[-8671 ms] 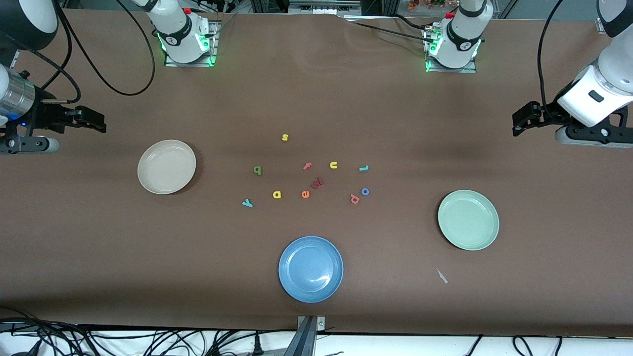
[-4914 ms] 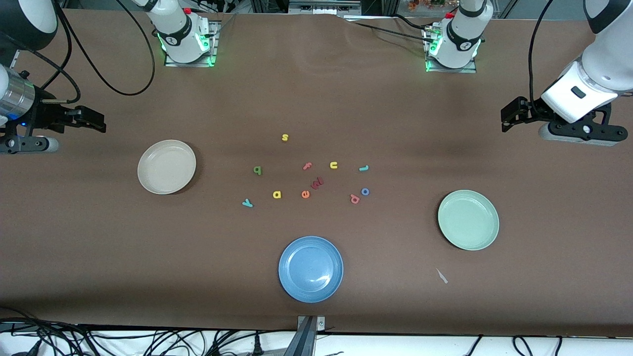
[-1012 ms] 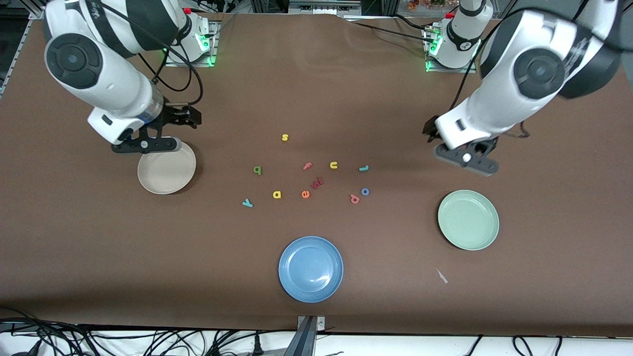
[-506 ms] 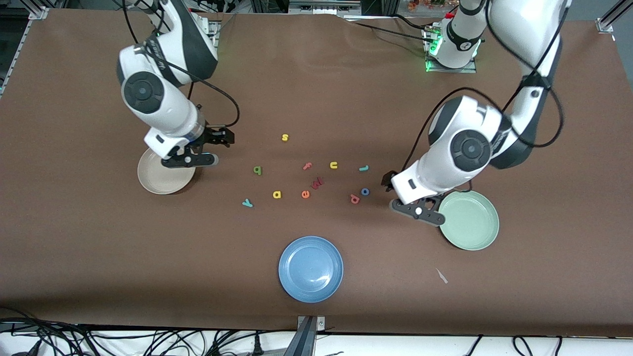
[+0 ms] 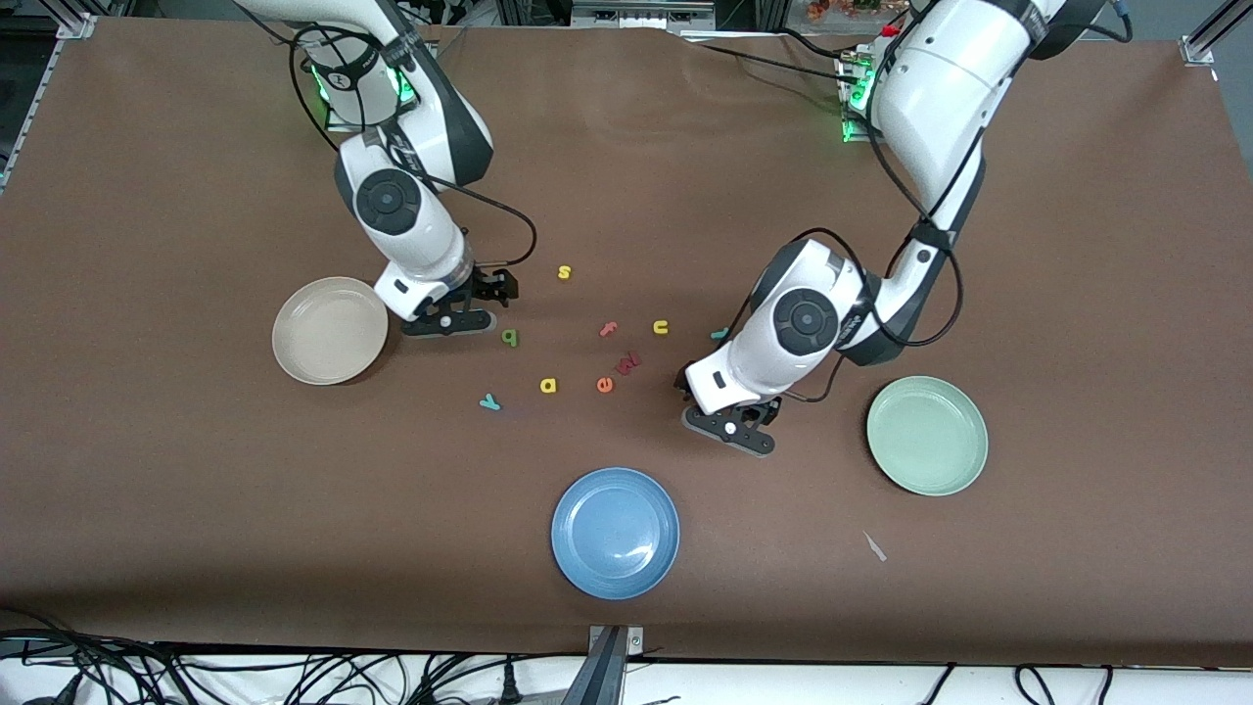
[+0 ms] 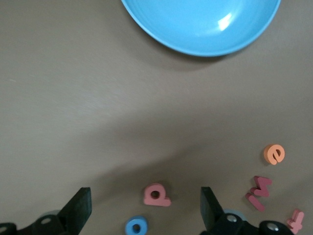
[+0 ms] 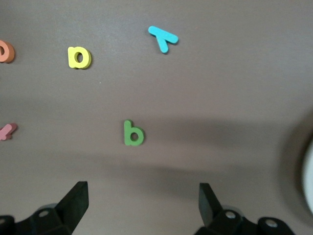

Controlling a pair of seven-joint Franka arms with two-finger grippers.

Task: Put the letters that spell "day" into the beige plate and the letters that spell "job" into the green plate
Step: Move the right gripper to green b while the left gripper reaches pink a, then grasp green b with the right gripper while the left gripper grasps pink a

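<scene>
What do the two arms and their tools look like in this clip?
Both arms are glossy white with black joint bands and round dark-grey joint caps. Loose black cables loop along each. The left tool and right tool are black with two flat fingers. Green lights glow at both bases.

Letters [image 5: 548, 385] lie between beige plate [image 5: 311, 360] and green plate [image 5: 954, 472].

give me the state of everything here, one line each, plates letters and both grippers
beige plate: empty
green plate: empty
blue plate: empty
green b: flat on the table, untouched
yellow a: flat on the table
teal y: flat on the table
salmon b: flat on the table, between open fingers
blue o: flat on the table
left gripper: open, empty, over the salmon b
right gripper: open, empty, by the green b
</scene>
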